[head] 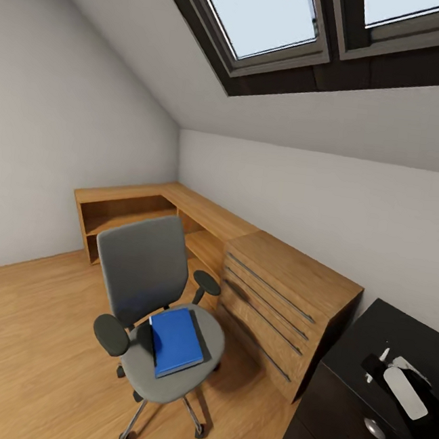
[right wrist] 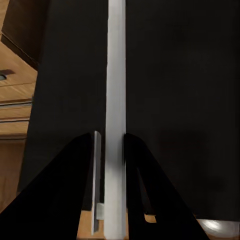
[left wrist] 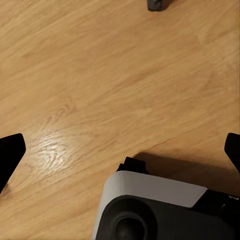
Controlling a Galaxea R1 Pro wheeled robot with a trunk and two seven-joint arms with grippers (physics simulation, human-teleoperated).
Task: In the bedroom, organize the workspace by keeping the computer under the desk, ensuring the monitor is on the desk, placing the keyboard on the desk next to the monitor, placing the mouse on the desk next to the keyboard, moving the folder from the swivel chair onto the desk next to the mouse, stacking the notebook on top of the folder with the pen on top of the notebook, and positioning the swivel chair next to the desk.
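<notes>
**Right claw pinched on a thin white edge; folder waits on the chair**

The black desk point(head: 398, 328) stands at the right of the head view, its drawers with round silver knobs point(head: 374, 428) all shut, so what they hold cannot be told; beside it the light wood chest of drawers point(head: 286, 288) is likewise shut. The swivel chair point(head: 142, 265) stands on the plank floor point(head: 19, 360), apart from the desk, and serves for now as the folder's tray; it rolls on castors, so I judge that a push at the seat or back will move it easily.

In the right wrist view the right claw point(right wrist: 109, 140) is narrowed on a long, thin white strip, which I take to be the back edge of the monitor point(right wrist: 116, 75); a wide, flat screen is stiff but top-heavy and fragile, and a grip on so slim an edge could twist.

The blue folder point(head: 175, 341) lies flat on the chair seat; it looks light and stiff, with a slick cover, best pinched at an overhanging edge or the black spine.

The left claw point(left wrist: 122, 145) hangs wide over bare floor, holding nothing.
</notes>
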